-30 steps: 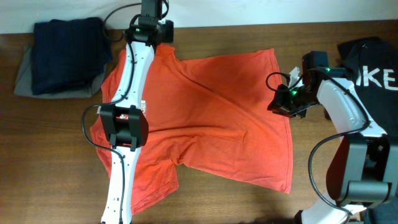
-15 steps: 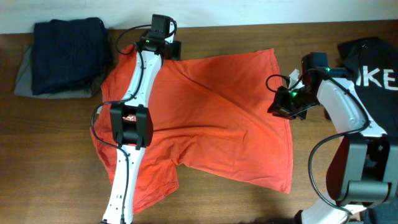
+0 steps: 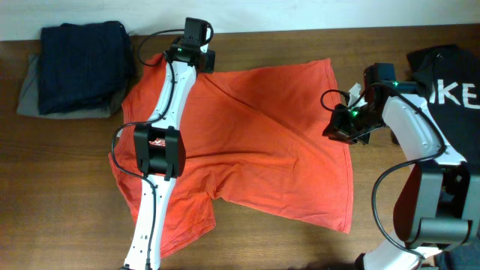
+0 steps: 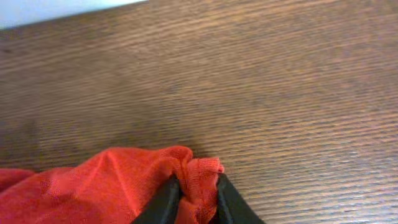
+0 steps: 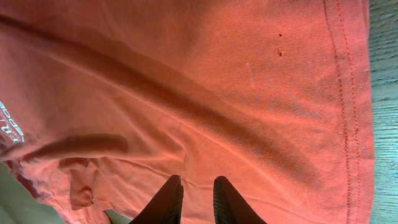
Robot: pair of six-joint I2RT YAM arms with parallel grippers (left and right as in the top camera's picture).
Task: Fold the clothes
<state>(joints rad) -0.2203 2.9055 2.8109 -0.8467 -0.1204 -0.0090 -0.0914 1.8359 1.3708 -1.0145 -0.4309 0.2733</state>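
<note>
Pinching the far edge of the T-shirt (image 3: pixel 255 142), my left hand (image 4: pixel 196 190) has its two fingers drawn in on a small raised fold of red cloth, bare table (image 3: pixel 300 244) showing just beyond it. My right hand (image 5: pixel 191 190) hovers over the cloth near the stitched hem. Its fingers are close together with only a thin strip of red between them, and they have no pinch of cloth.

The T-shirt lies spread and a little creased across the middle of the table. Its long axis runs side to side: the hem is at my right and the sleeves and shoulders are toward my left. The whole garment therefore lies nearward of my left hand and leftward of my right.

I judge that to be what the coming move turns on. The left hand is at the far corner by the sleeve, so it is the one placed to carry that edge toward me over the body of the shirt, while the right anchors or lifts the hem end.

A dark blue folded pile (image 3: pixel 79 67) lies well apart at far left, and a black garment (image 3: pixel 450 82) lies beyond my right arm.
</note>
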